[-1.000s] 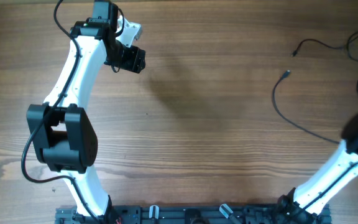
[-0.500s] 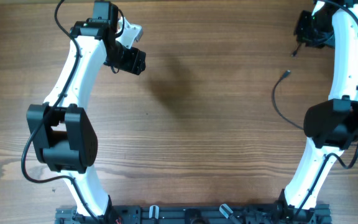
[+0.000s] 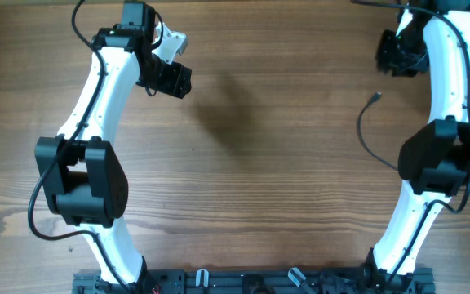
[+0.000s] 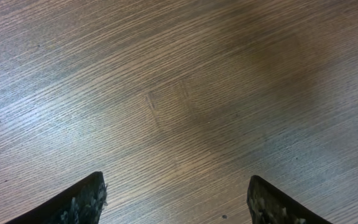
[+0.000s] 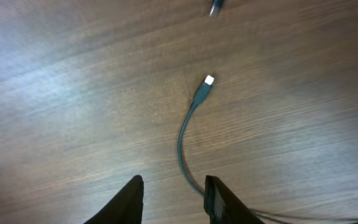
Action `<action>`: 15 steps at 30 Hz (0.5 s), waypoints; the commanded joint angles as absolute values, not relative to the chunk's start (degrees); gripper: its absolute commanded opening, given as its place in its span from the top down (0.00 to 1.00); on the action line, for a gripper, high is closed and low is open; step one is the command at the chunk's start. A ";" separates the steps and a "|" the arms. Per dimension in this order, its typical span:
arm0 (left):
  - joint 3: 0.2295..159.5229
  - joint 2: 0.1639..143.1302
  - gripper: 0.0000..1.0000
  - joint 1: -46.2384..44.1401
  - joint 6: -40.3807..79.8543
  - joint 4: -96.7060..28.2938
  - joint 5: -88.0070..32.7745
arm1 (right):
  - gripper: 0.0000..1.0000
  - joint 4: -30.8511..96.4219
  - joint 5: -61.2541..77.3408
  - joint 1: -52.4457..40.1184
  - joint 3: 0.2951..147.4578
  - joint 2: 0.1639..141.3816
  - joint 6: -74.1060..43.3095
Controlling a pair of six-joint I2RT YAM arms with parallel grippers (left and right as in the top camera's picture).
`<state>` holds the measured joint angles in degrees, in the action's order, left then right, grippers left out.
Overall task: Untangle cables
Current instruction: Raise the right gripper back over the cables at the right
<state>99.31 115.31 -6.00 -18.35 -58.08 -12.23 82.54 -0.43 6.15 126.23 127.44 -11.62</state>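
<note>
**Cables (image 3: 362, 139) lie far right, one plug just ahead of the right claw**

Only the right side of the table (image 4: 179, 74) has anything to untangle. In the overhead view one thin black cable curves along the right edge, and its plug (image 3: 374, 96) points up toward the right claw (image 3: 396, 55), which hangs just beyond it. That placement looks deliberate: the free end is the easiest place to start pulling a strand clear of the rest.

In the right wrist view the same cable (image 5: 180, 146) runs down from its pale-tipped plug and meets the inner edge of the claw's right finger (image 5: 222, 202). Bare wood shows between the fingers, so the claw stands narrowly apart with nothing pinched in it, as far as can be seen. Whether the strand touches the finger or passes under it cannot be told. A second plug (image 5: 214, 8) peeks in at the top edge, well apart from the first.

The left claw (image 3: 172, 78) hovers over bare wood at the far upper left, spread wide and empty, probably parked there to keep out of the way until a second hold is needed.
</note>
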 commanded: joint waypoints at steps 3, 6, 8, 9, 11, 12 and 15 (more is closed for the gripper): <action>99.22 116.05 0.25 -6.22 -19.77 -58.11 -12.58 | 0.65 81.14 -1.17 4.32 119.00 128.05 -10.63; 99.22 116.05 0.25 -6.22 -19.77 -58.08 -12.58 | 0.64 80.60 -0.99 3.62 116.71 128.05 -10.46; 99.22 116.05 0.25 -6.22 -19.81 -58.11 -12.58 | 0.64 80.58 -1.23 3.01 115.74 128.05 -10.44; 99.22 116.05 0.25 -6.22 -19.92 -58.13 -12.58 | 0.64 80.62 -1.23 2.81 115.57 128.05 -10.44; 99.22 116.05 0.25 -6.22 -20.21 -58.17 -12.58 | 0.64 80.86 -1.30 2.37 115.13 128.05 -10.33; 99.22 116.05 0.25 -6.20 -20.21 -58.17 -12.58 | 0.64 81.25 -1.43 2.20 114.98 128.03 -10.28; 99.22 116.05 0.25 -6.04 -20.18 -58.17 -12.60 | 0.64 82.61 -1.39 1.98 114.61 128.03 -10.59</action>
<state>99.31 115.31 -6.00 -19.03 -58.11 -12.23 81.60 -0.45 2.46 115.31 127.44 -11.20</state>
